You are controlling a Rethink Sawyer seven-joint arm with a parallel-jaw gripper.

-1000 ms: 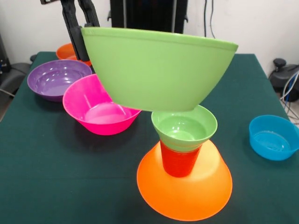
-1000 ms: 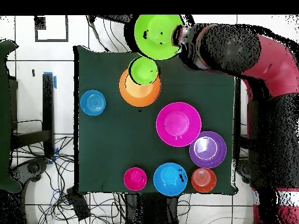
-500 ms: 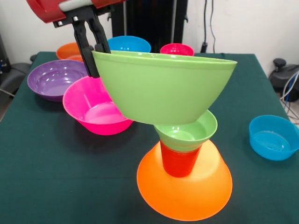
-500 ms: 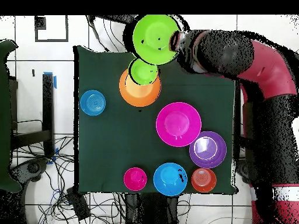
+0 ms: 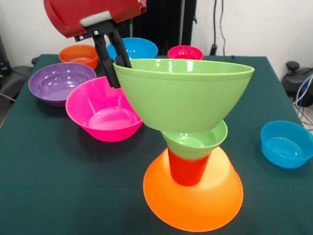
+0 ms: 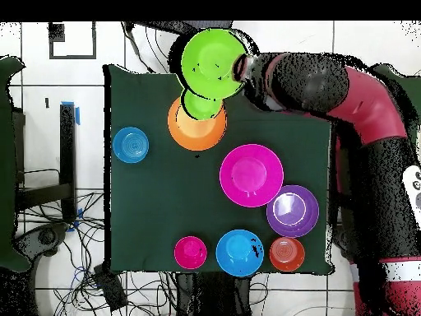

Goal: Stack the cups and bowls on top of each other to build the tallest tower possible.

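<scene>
My front camera sits low and close at the table point(image 5: 58, 196) edge, looking across it; the large orange bowl point(image 5: 193, 198) stands at the bottom middle of its frame. My overhead camera hangs high and looks straight down, taking in the whole table point(image 6: 148, 206) and the floor around it, with that orange bowl point(image 6: 196, 127) near the top edge. Both views share the tabletop, turned half round against each other.
</scene>
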